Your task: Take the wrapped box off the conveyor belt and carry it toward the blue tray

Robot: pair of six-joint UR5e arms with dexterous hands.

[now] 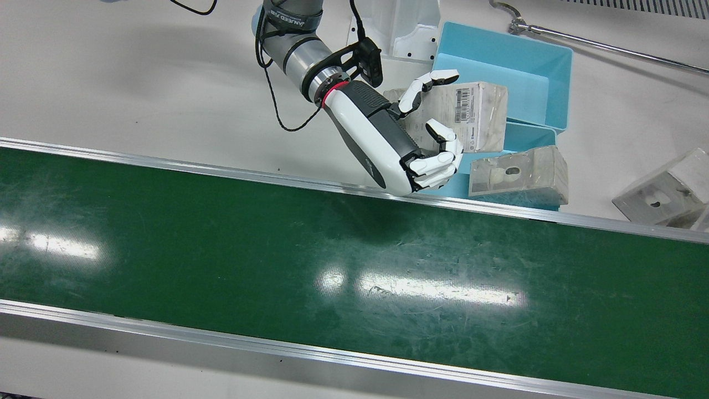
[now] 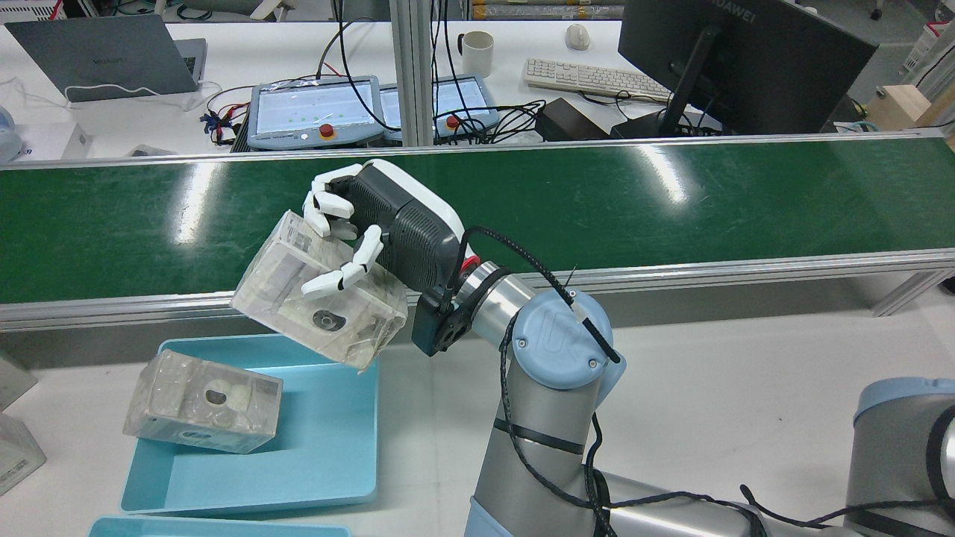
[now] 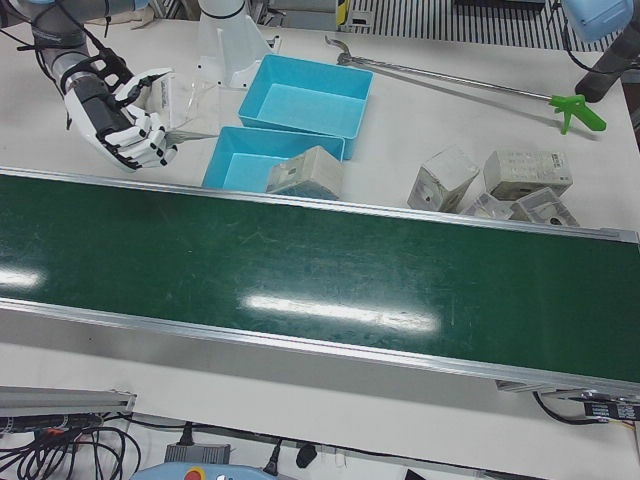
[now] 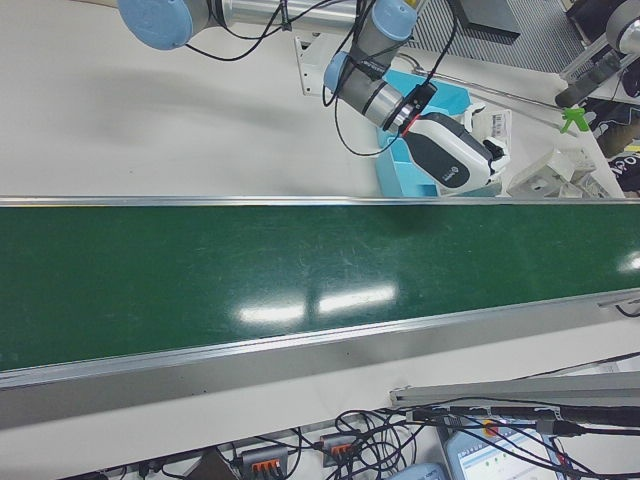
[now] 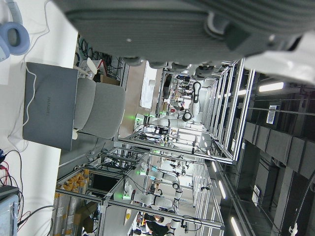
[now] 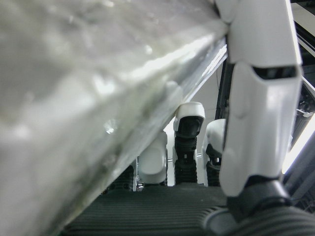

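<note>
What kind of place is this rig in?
Probably a robotics lab test cell, not a live factory. A green conveyor runs past the arm, whose hand holds a wrapped box near a blue tray. The desks behind carry a laptop, a monitor and teach pendants.

White-and-black hand [image 1: 426, 149], clear-wrapped pale box [image 1: 476, 113], blue tray [image 1: 509, 61], green belt [image 1: 277, 249].

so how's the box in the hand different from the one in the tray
The held box is up in the air, gripped by the right hand; the tray box rests in the blue tray, touched by no hand. The held box hangs over the tray's far right corner; the tray box leans on its left rim. Both are tilted, clear-wrapped and look similar in size.
</note>
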